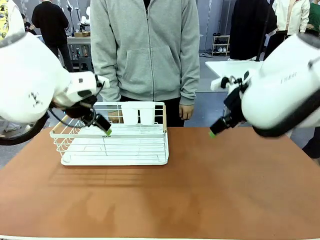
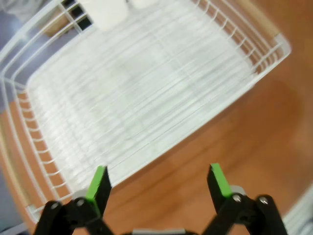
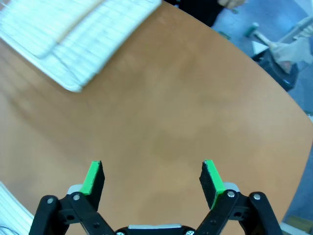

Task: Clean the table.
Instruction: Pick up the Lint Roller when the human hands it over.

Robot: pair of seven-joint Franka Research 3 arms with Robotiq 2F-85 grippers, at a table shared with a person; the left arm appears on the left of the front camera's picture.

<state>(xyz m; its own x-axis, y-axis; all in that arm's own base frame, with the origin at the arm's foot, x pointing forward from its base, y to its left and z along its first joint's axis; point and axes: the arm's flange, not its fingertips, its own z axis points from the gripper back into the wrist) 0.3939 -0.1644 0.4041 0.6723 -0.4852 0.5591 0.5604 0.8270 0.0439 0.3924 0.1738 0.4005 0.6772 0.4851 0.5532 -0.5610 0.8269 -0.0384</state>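
Observation:
The reddish-brown table spreads across the front view with a bare top. A white wire dish rack stands on its far left part, with two white cups at its back rim. My left gripper hovers above the rack's left side, open and holding nothing; the left wrist view looks down on the rack and the table between its green pads. My right gripper hangs open above the table's far right part, over bare wood, with the rack off to one side.
A person in a grey hoodie stands at the far edge behind the rack, one hand hanging near the table. A white-topped table and other people are farther back.

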